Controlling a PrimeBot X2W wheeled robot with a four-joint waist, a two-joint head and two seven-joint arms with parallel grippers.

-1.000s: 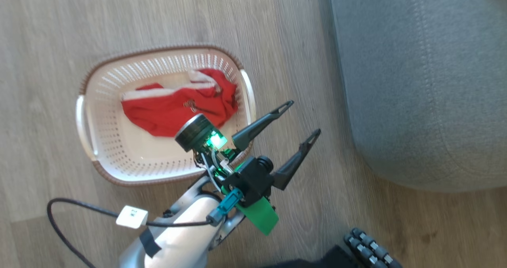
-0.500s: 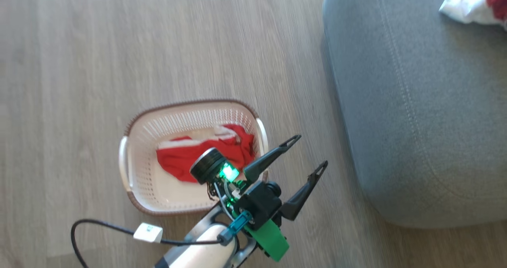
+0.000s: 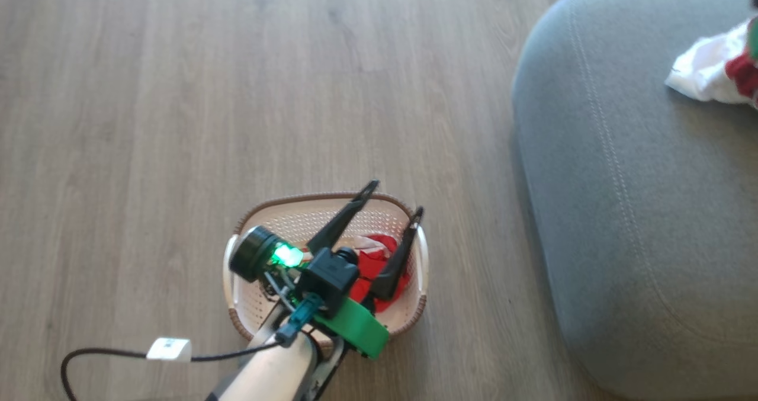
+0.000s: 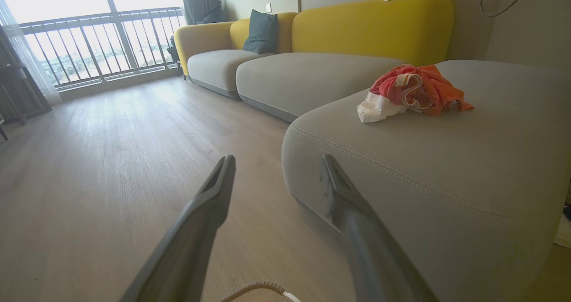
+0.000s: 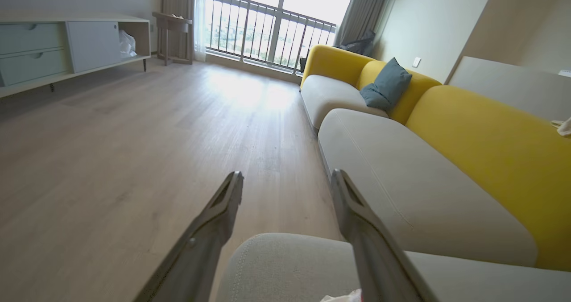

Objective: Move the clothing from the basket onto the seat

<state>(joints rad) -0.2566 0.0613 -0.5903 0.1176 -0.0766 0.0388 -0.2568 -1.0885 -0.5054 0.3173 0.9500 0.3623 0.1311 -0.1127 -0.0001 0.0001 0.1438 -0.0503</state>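
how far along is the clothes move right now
Done: one red-and-white garment lies on the seat. In hand: nothing; the left gripper hangs open over the basket, the right gripper open too. Left: a red garment in the basket, not yet moved.

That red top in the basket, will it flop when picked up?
Likely floppy: the red garment lies crumpled in folds inside the basket, so it should sag from a pinch. Probably light too, since it looks like thin cloth.
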